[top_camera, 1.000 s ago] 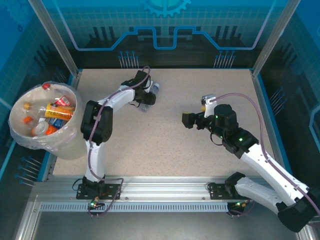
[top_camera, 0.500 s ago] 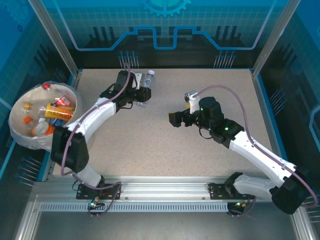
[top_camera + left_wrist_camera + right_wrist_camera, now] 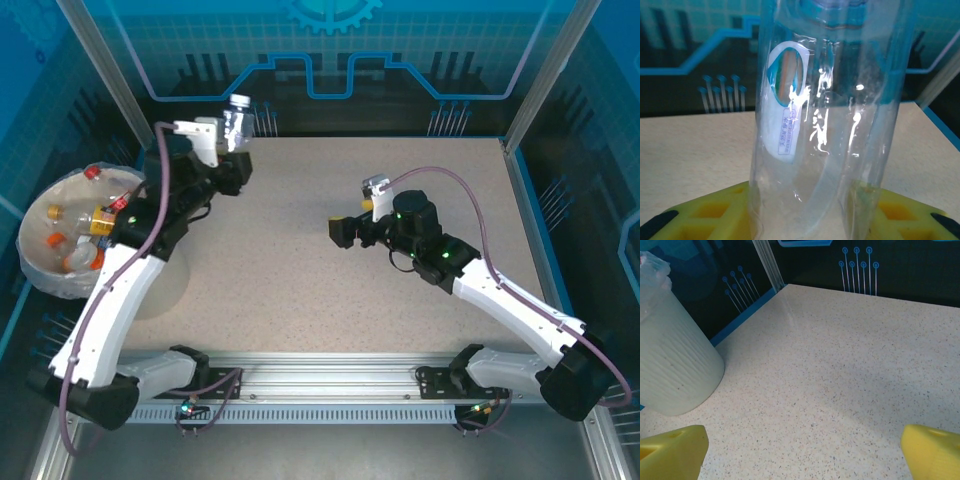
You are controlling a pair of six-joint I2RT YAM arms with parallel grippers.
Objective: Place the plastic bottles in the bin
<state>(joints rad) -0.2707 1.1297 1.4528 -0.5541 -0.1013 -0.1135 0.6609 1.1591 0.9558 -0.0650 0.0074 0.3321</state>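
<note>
Since a second ago my left arm has swung away from the back middle of the speckled beige table (image 3: 300, 290) towards 10 o'clock, carrying the clear plastic bottle with the white cap (image 3: 237, 118) with it. My right arm has crept a little towards 9 o'clock.

From the top camera, the left gripper (image 3: 237, 142) sits over the table's far-left corner at about 11 o'clock, clamped on the clear bottle, which stands upright with its cap up. On the left wrist camera the left gripper (image 3: 805, 220) shows its yellow finger pads (image 3: 705, 215) pressed against both sides of the bottle's (image 3: 825, 125) lower body, and a white label with small print faces the lens.

The large round cream-white bin lined with clear plastic (image 3: 50, 280) stands at 9 o'clock, on the table's left edge, near the held bottle but not under it. Several bottles with orange and red labels (image 3: 85, 225) lie inside.

My right gripper (image 3: 340, 232) hovers near the table centre, pointing towards 9 o'clock. On its wrist camera the right gripper (image 3: 800, 455) has its yellow fingers spread wide with nothing between them, above bare table (image 3: 840, 365), with the bin's ribbed wall (image 3: 670, 365) at its 10 o'clock.
</note>
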